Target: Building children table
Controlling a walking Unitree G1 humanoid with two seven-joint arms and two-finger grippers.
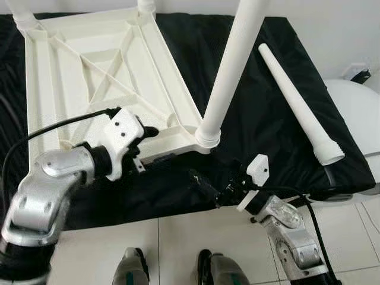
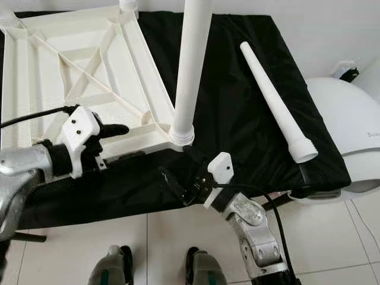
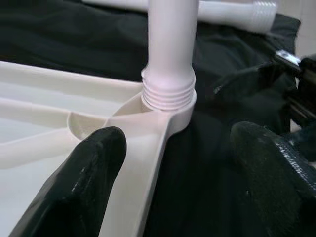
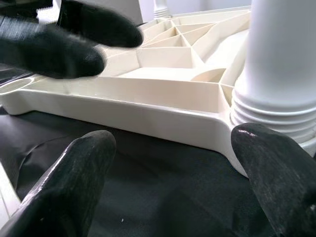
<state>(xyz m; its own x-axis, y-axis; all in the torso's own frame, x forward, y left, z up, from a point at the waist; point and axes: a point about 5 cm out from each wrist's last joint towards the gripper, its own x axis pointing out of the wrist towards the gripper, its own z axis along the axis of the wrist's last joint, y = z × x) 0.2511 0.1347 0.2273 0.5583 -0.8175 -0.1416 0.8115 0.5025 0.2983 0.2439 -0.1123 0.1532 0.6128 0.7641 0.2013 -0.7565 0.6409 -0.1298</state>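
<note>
Table top: cream-white plastic, lying upside down on a black cloth that covers a raised surface. The underside shows a raised rim and a lattice of straight and diagonal ribs.

Fitted leg: white, round, tapered, standing upright in the socket at the near right corner of the table top; the ribbed thread is visible at its base. Stubs of two more legs stand at the far corners.

Loose leg: same kind, lying flat on the cloth to the right of the table top, well apart from it, with the threaded wide end toward the robot.

Left gripper: at the near edge of the table top, fingers spread apart, one over the rim, gripping nothing.

Right gripper: low over the cloth just before the fitted leg's corner, fingers wide apart, empty.

White tiled floor below.
</note>
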